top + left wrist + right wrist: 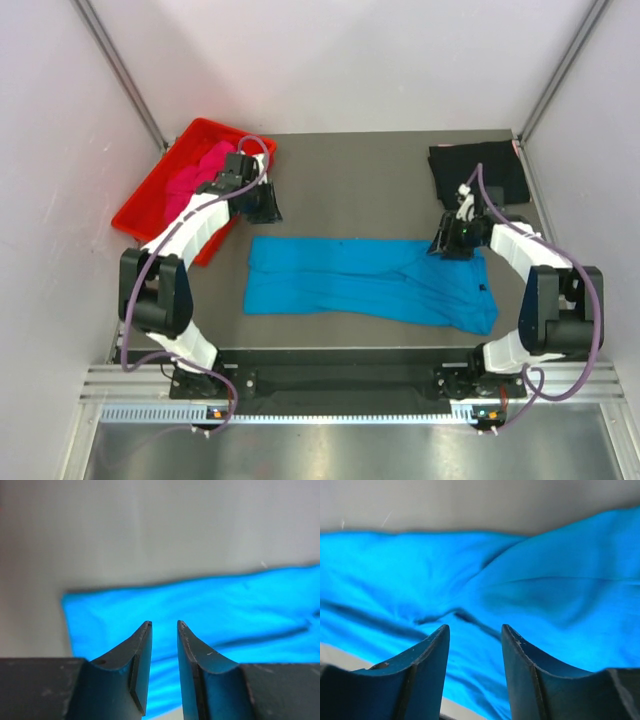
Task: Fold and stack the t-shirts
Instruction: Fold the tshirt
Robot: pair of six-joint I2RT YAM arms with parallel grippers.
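– Left hand point(263, 206), where does it sit against the turquoise t-shirt point(370, 280)?

– Just beyond the shirt's far-left corner, between it and the red tray point(140, 205). The white arm reaches forward from its base and bends inward, and the hand tips down toward the cloth. Its fingers point(142, 650) stand a narrow gap apart with nothing between them.

– And the right hand point(450, 242)?

– At the shirt's far-right edge, forearm swung inward, hand pointed down over the rumpled cloth. Its fingers point(427, 655) are spread wider and hold nothing. Whether they touch the fabric cannot be told.

– Where are the shirts?

– The turquoise one lies spread lengthwise across the grey worktop point(360, 180), between the two hands. The black t-shirt point(480, 172) lies folded beyond its right end, well apart. The magenta t-shirt point(195, 180) is bunched in the tray, beyond its left end.
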